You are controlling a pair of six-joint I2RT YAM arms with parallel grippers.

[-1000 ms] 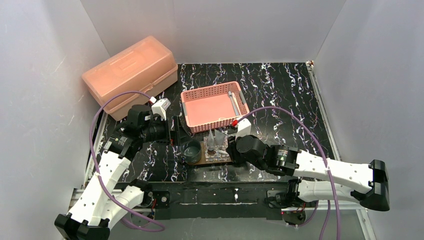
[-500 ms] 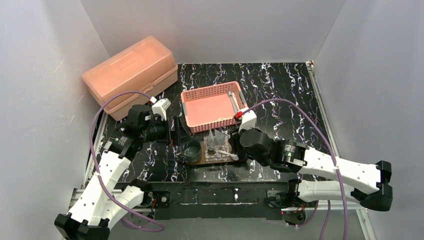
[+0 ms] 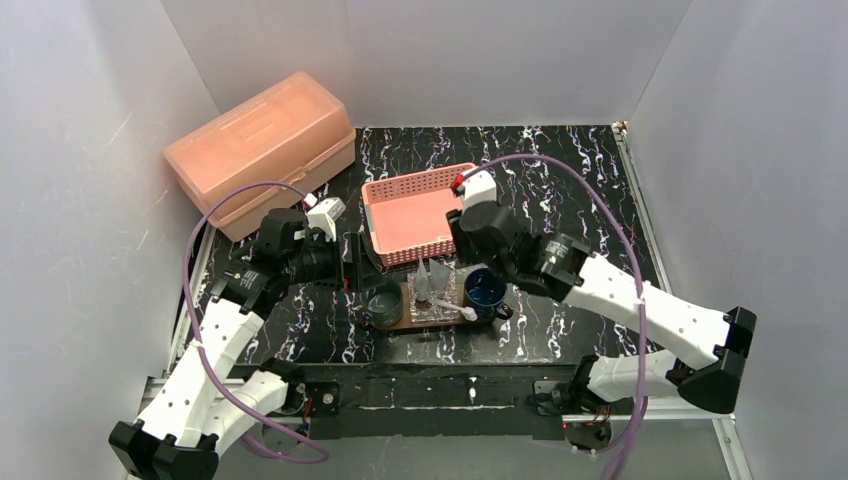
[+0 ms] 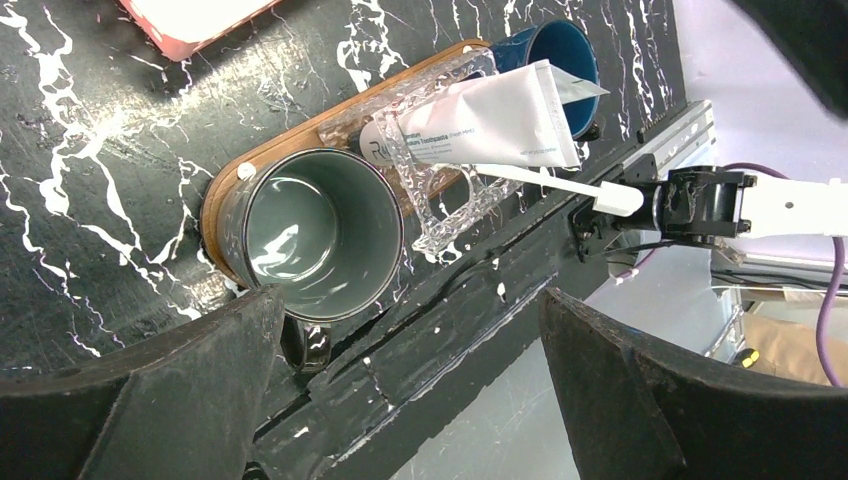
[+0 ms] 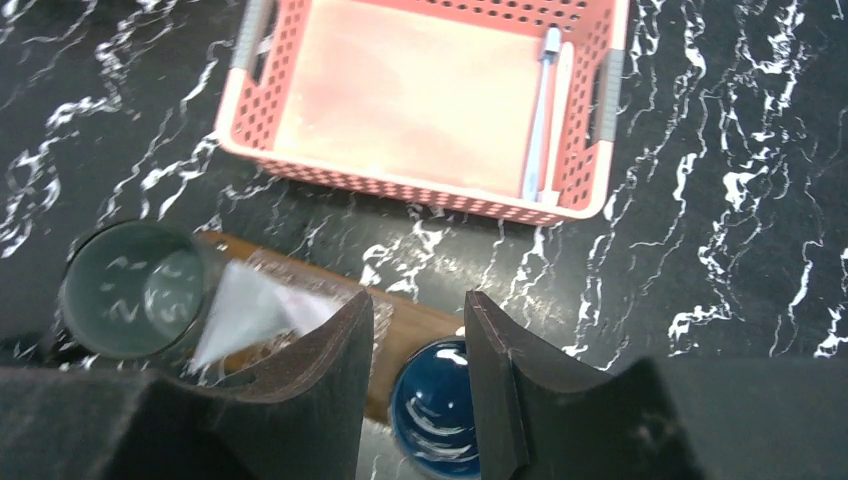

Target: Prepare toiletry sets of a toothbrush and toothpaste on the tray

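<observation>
**Tray at near centre with one set on it; both grippers empty.**

We find the tray (image 3: 405,322) between the arms, just near of the basket (image 5: 420,190). A grey mug (image 4: 320,230) stands at its left end and a blue mug (image 4: 560,50) at its right end. Between the mugs a clear box (image 4: 440,215) holds a leaning paste tube (image 4: 480,125), and a brush (image 4: 560,183) lies across the box, pointing near-right. Two more brushes (image 5: 545,110) lie along the basket's right wall. The left gripper (image 4: 410,390) hangs just left of the grey mug, jaws spread wide, holding nothing. The right gripper (image 5: 418,380) hangs above the tray's far right side, jaws partly apart, nothing between them.
</observation>
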